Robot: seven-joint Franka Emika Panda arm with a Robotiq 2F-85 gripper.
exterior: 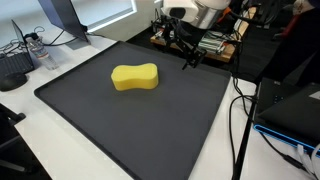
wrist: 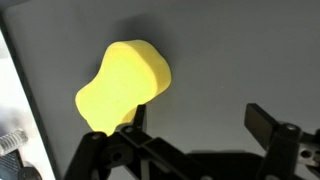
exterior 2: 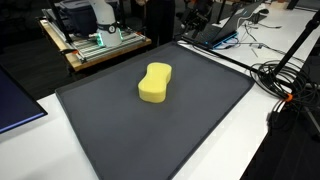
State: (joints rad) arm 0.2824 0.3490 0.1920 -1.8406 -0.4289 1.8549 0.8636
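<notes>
Sponge (exterior: 135,77) lies farther out and left of my open, empty hand (exterior: 189,60), its long axis running left to right.

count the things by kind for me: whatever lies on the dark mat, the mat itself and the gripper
yellow peanut-shaped foam sponge: 1
dark grey rectangular mat: 1
black gripper, open and empty: 1
total: 3

Yellow sponge (exterior: 135,77); dark grey mat (exterior: 180,120).
</notes>
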